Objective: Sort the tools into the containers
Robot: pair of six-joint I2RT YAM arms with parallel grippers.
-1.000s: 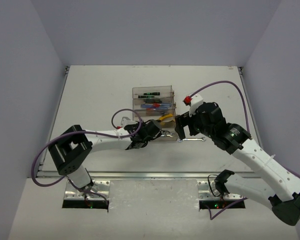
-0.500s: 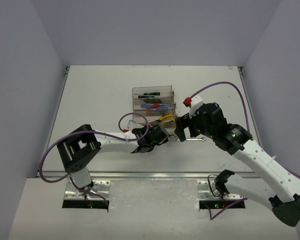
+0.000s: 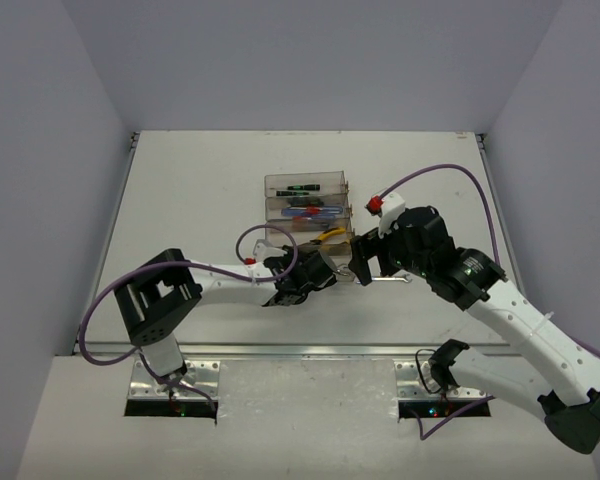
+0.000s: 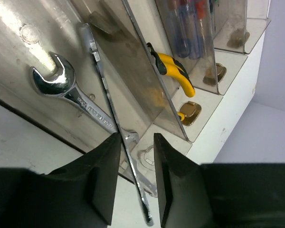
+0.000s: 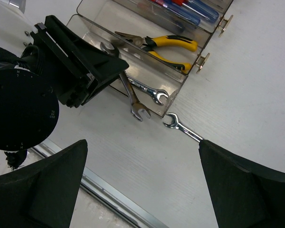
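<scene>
Left gripper [image 4: 136, 142], jaws slightly parted, straddles a stiff, slick steel wrench [image 4: 104, 85], probably best gripped mid-shaft; right gripper [image 5: 142, 147] gapes empty.

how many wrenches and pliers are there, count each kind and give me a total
silver open-end wrenches: 3 (one flat in the nearest tray, one sticking out over that tray's wall, one on the table)
yellow-and-black pliers: 1
total: 4
</scene>
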